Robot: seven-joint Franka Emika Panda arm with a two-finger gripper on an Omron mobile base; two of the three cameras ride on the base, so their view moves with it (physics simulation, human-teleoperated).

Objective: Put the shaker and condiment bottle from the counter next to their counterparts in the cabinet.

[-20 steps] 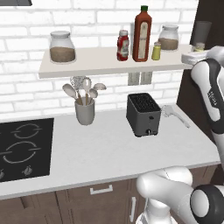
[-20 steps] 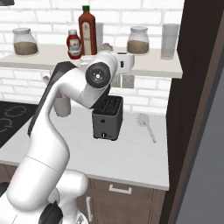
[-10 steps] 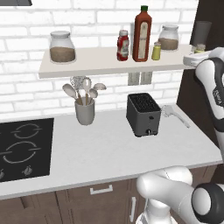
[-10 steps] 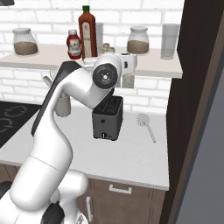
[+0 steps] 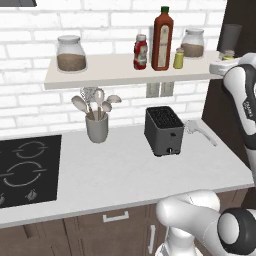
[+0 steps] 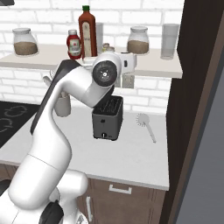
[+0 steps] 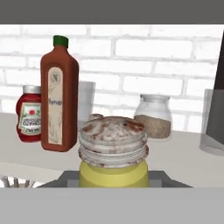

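Observation:
My gripper (image 7: 113, 177) is shut on the shaker (image 7: 113, 151), a yellow-olive cylinder with a pale mottled cap, close up in the hand view. In the left base view the gripper (image 5: 225, 63) holds this shaker (image 5: 228, 54) at the right end of the white cabinet shelf (image 5: 100, 77), just in front of its edge. On the shelf stand the small red condiment bottle (image 5: 141, 51) (image 7: 29, 115), the tall dark-red bottle (image 5: 162, 38) (image 7: 59, 96) and a second shaker (image 5: 178, 58), whose cap (image 7: 95, 117) peeks out behind the held one.
Glass jars (image 5: 70, 53) (image 5: 192, 44) and a tumbler (image 5: 230, 37) also stand on the shelf. On the counter below are a black toaster (image 5: 163, 131), a utensil holder (image 5: 97, 125), a brush (image 5: 200, 131) and the stove (image 5: 27, 167). A dark panel (image 6: 197, 109) bounds the right side.
The arm's elbow has shifted slightly to the right in the right base view. The hand has barely moved at the shelf edge and still holds the shaker.

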